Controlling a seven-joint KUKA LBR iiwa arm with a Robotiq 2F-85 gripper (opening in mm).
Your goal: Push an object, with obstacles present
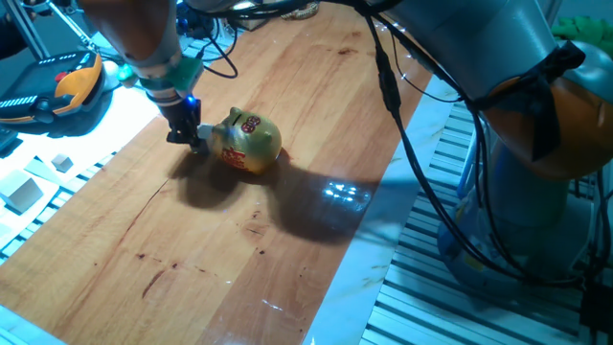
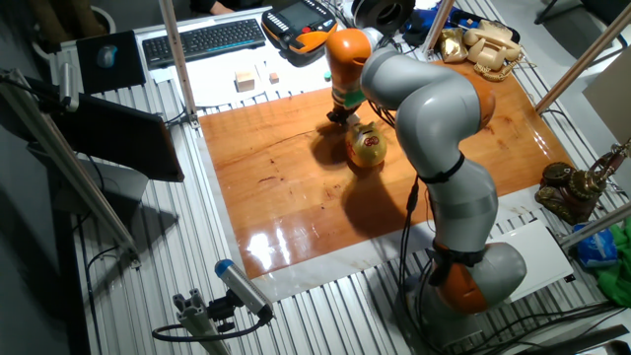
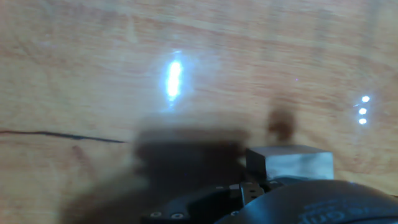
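1. On the wooden table, toward its far left part in one fixed view, the gripper reaches down to the board just left of the golden pig.
2. That pig is shiny gold and rounded, with red markings on its back and side; it sits on the wood with its snout end turned toward the gripper.
3. From the other fixed view the pig stands near the far edge of the board, and the gripper shows just beyond it, under the orange joint of the arm.
4. Whether the gripper touches the pig cannot be told; the two are at least just beside each other.
5. The hand view is blurred. A dark finger fills the lower middle, and the gripper's pale fingertips show just right of it, close against the gripper body.
6. The fingertips' face looks greyish-pale there, and its top edge is level. Both fixed views show the pale fingertips, next to the pig.
7. How far apart the fingers stand cannot be told, and nothing is visibly held between them.
8. Off the board, on the white surface at the left of one fixed view, lie a larger pale block and a tiny cube, well apart from the pig.
9. A thin dark line crosses the wood at the left of the hand view.
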